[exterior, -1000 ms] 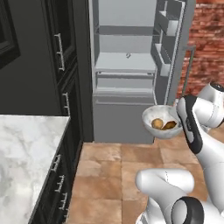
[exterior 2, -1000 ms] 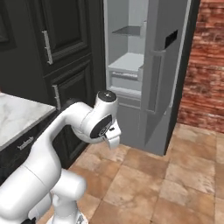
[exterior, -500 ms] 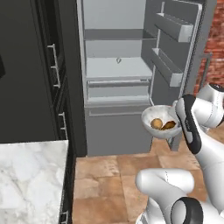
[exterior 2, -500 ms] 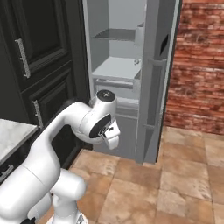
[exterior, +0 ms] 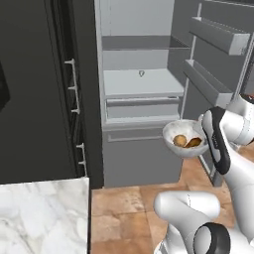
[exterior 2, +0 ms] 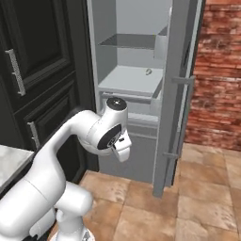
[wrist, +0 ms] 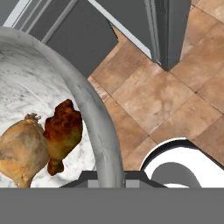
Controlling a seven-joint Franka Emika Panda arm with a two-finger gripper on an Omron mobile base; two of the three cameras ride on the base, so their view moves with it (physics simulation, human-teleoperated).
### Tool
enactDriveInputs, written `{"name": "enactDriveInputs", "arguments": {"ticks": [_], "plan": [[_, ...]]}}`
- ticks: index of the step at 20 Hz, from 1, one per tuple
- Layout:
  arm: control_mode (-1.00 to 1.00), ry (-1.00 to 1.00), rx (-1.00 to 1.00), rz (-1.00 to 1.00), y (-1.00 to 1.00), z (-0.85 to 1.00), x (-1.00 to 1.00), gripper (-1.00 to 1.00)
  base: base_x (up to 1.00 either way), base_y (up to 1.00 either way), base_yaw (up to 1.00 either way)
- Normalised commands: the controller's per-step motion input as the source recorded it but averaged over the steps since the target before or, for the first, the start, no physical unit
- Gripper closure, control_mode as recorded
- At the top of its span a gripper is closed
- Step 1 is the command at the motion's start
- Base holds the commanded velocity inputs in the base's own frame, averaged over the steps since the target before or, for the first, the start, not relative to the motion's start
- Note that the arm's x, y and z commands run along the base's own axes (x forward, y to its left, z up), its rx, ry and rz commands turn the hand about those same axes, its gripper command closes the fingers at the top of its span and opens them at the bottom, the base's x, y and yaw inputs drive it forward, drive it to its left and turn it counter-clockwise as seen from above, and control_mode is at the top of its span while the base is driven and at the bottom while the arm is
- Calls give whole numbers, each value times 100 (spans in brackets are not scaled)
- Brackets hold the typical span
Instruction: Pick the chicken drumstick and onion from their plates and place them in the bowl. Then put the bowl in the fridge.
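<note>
My gripper (wrist: 107,177) is shut on the rim of the white bowl (wrist: 101,131), one finger on each side of the wall. Inside the bowl lie the orange-brown chicken drumstick (wrist: 64,132) and, beside it, the tan onion (wrist: 21,151). In the left base view the bowl (exterior: 184,147) hangs in the air in front of the open fridge (exterior: 142,82), level with its lower drawers, with the onion (exterior: 179,141) and drumstick (exterior: 194,143) in it. The fridge (exterior 2: 132,80) stands open straight ahead. The plates are out of view.
Tall black cabinets (exterior: 39,99) stand left of the fridge. A marble counter corner (exterior: 42,213) is at the lower left. The open fridge door (exterior 2: 181,94) with its shelves (exterior: 218,37) juts out on the right, a brick wall (exterior 2: 219,70) beyond it. Tiled floor (exterior: 124,203) lies below.
The whole picture has shifted: the base has driven, so the open fridge is now nearer and more in the middle. The bowl stays held in the same pose.
</note>
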Motion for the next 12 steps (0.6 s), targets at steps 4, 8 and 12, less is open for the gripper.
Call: {"name": "enactDriveInputs", "arguments": {"ticks": [4, 8, 12], "plan": [[100, 0, 0, 0, 0, 0, 0, 100, 70, 11, -7], [100, 0, 0, 0, 0, 0, 0, 100, 75, 19, -17], [100, 0, 0, 0, 0, 0, 0, 100, 67, 27, -10]]}}
